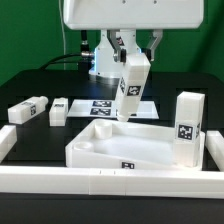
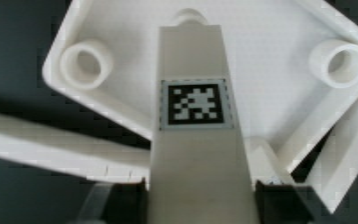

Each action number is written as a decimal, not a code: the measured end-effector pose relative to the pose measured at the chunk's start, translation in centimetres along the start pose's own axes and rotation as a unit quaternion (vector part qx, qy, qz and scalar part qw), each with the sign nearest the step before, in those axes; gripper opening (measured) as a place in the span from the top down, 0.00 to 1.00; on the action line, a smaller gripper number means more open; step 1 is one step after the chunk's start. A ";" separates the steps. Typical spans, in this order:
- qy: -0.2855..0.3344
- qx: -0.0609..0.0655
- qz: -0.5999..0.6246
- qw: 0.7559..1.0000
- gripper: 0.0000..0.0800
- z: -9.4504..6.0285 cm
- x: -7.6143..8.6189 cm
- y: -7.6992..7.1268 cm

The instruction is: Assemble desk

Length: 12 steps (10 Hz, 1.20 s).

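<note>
Wrist view has the gripper (image 2: pixel 194 188) clenched on a smooth white square-section leg (image 2: pixel 202 150) bearing a black-and-white tag (image 2: pixel 195 103). Beneath lies the matte rimmed tabletop (image 2: pixel 137 30), its corner sockets (image 2: pixel 83 65) round.

The leg (image 2: pixel 197 150) hides the tabletop's (image 2: pixel 131 30) middle; both run past the edge.

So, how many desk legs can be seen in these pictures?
4. The held leg hangs in the pincer over the tabletop; an upright leg stands at the exterior view's right; two lying legs are at its left. None looks hidden.
</note>
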State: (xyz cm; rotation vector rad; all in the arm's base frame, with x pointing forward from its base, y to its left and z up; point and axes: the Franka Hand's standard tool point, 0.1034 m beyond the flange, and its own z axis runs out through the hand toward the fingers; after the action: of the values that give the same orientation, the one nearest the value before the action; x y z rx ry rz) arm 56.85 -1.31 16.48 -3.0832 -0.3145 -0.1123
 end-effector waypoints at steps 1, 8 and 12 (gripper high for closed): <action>0.030 -0.001 0.011 0.999 0.64 -0.6 0.9 0.7; 0.102 -0.018 0.049 0.993 0.64 -0.2 -0.1 3.1; 0.114 -0.031 0.037 0.992 0.64 0.0 -0.7 4.3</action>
State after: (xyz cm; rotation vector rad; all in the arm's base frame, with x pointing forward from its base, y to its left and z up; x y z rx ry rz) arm 57.07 -5.63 16.29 -3.0961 -0.1883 -0.4769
